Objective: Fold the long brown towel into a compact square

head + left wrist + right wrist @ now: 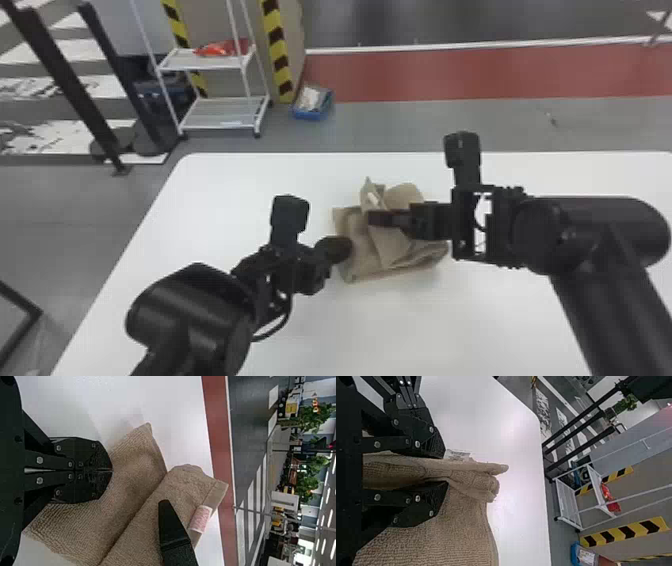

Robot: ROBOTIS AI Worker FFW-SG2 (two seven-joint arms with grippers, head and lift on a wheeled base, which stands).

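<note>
Beyond the white table [225, 200], a red floor band [450, 77] crossed the grey floor [450, 122]. A white wire-framed shelf unit [225, 121] stood past the table's far left corner, with a red item [220, 48] on its upper shelf; a blue bin [311, 115] sat on the floor just beside it, near black-and-yellow striped tape [278, 47].

On the table lay the brown towel [390, 245], partly folded and rumpled, between the two grippers. Its far part rose in loose, pointed folds. Seen from the left wrist, a hemmed edge carried a pale label [201, 518] with reddish marks.

The left gripper [345, 245] was at the towel's left side. In its own wrist view, the left gripper [111, 470] had its two fingers pressed together, tips meeting over the ribbed cloth, with no fold between them.

The right gripper [374, 218] came in over the towel from the right. In its wrist view, the right gripper [443, 470] was clamped on a thick, bunched fold of the towel, which stuck out past the fingertips.
</note>
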